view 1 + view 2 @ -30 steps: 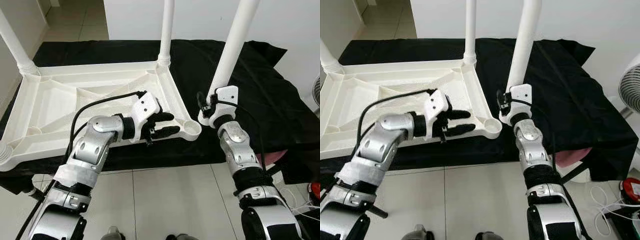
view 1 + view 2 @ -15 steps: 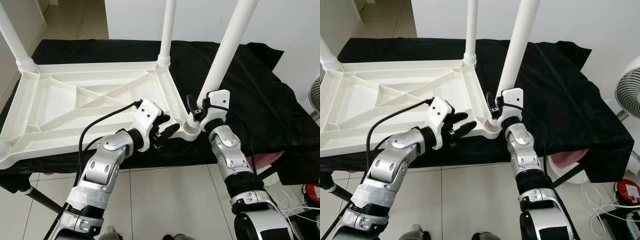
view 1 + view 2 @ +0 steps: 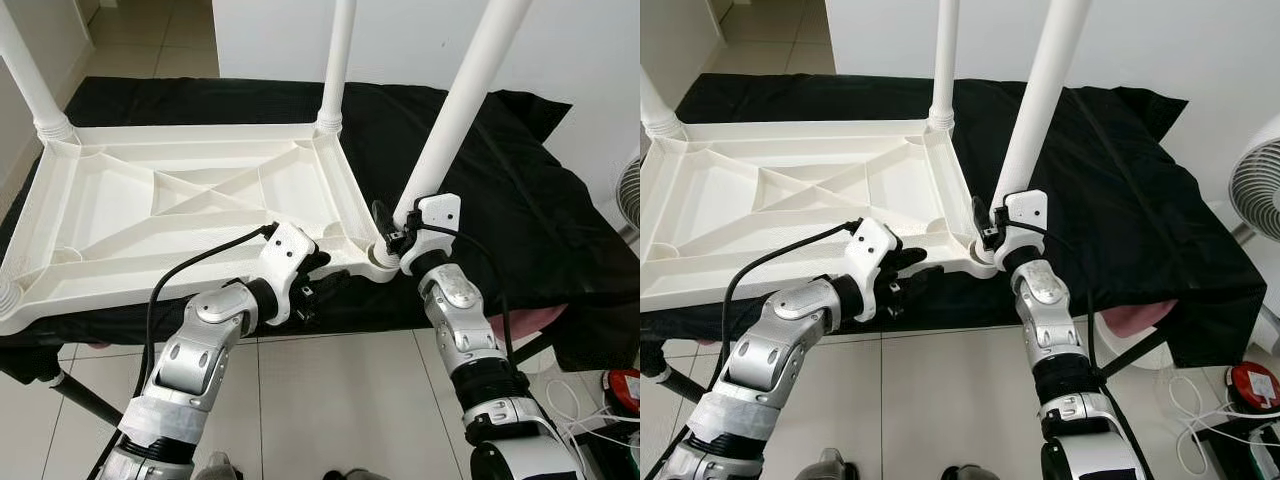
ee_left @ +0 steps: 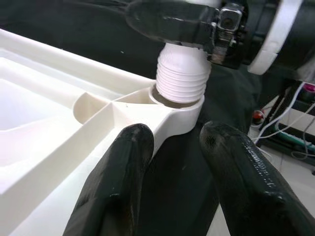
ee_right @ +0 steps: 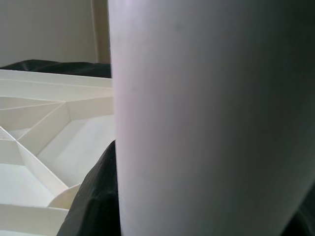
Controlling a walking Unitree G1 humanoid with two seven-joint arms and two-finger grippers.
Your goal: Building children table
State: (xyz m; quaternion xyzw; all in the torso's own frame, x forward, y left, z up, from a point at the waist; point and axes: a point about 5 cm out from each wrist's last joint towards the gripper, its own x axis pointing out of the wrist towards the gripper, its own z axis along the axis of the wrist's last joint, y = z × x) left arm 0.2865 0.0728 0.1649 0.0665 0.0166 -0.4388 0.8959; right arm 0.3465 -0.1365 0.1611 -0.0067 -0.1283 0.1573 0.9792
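Since the frame one second earlier, the right pincer [image 3: 398, 232] has carried the white table leg [image 3: 455, 110] from a position apart from the tabletop to the near right corner socket [image 3: 378, 262], and the left pincer [image 3: 322, 283] has shifted from inside the frame to just under that same corner.

Surroundings: the upturned white tabletop [image 3: 150, 200] lies on a counter draped in black cloth [image 3: 520, 190], ribbed underside facing up. Two legs already stand at its far corners, one at the far right [image 3: 334, 62] and one at the far left [image 3: 30, 85]. A white fan [image 3: 1255, 180] stands to the right of the counter, with cables and a red object on the tiled floor [image 3: 330, 400] beneath it.

Arm pose: the right arm reaches up and forward, its pincer clamped on the lower end of the leg, which leans away to the right. In the left wrist view the threaded end [image 4: 182, 78] sits in the socket ring, with threads exposed above the rim. The left arm is bent at the elbow; its fingers [image 4: 123, 162] are narrowly parted, below and beside the socket; contact with it cannot be confirmed.

Limits: all leg tops are cut off by the frame. The right wrist view is blocked by the leg at close range, so the fingers are hard to make out there.
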